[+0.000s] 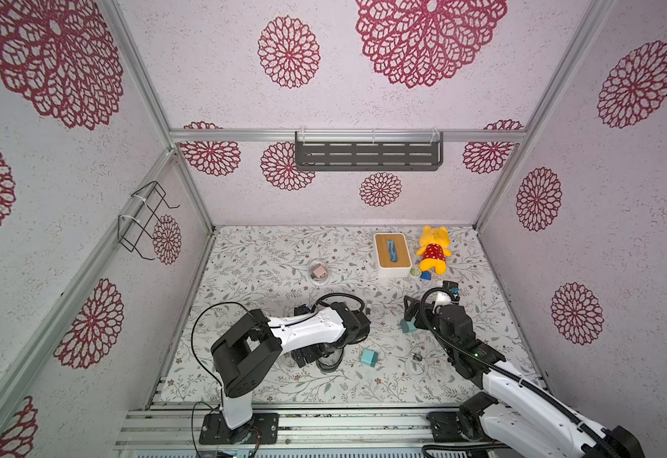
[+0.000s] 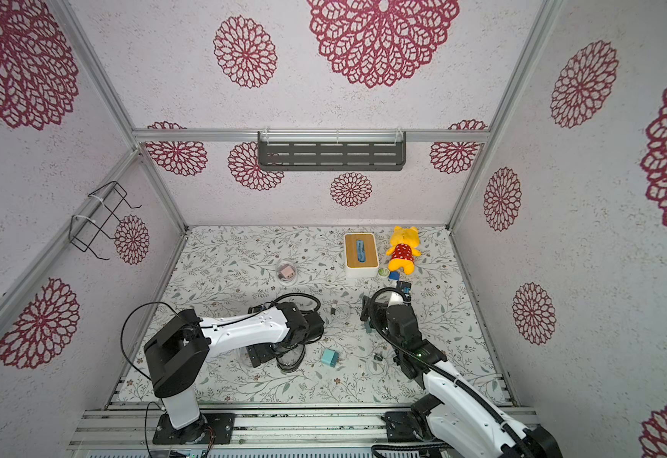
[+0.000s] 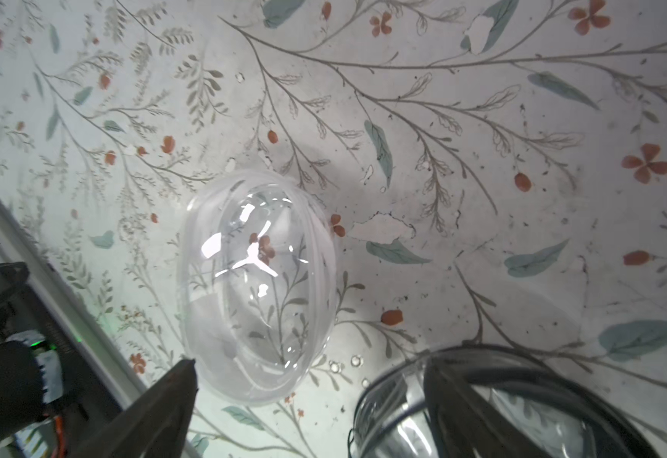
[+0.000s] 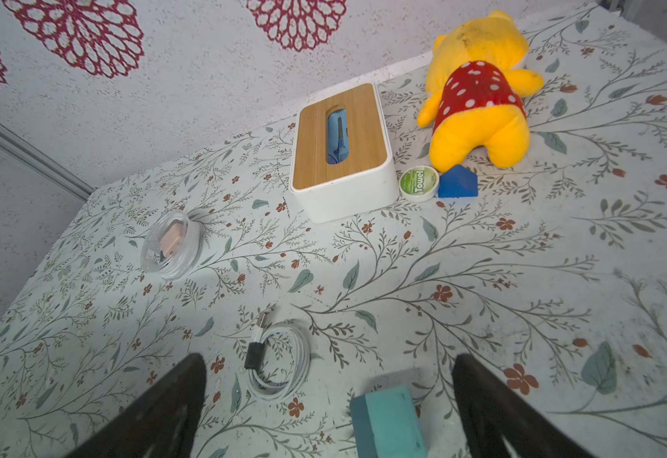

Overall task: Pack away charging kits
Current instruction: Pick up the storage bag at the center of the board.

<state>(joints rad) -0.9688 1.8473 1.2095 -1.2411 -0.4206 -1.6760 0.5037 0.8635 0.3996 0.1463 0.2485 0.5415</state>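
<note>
- We saw the left arm (image 1: 308, 327) bent low over the near middle of the table (image 1: 268, 253). The left gripper (image 3: 308, 366) pointed down, its fingers spread wide and gripping nothing.
- The right arm (image 1: 458, 329) was stretched farther out. The right gripper (image 4: 330, 365) hung well above the table with fingers wide apart on either side of a teal charger (image 4: 387, 420), neither finger touching it.
- An empty case (image 3: 258, 285), oval and clear, lay just beyond the left fingertips. A second case (image 3: 393, 420) sat under one finger, and we could not tell its contents.
- A far case (image 1: 319, 273), left of the white box (image 1: 392, 254), held the pink charger (image 4: 171, 240).
- We found another teal cube (image 1: 368, 357) loose between the arms, on the near side.
- One white cable (image 4: 280, 365) lay coiled beside the right gripper, and a second coil (image 1: 417, 360) lay near the right arm.
</note>
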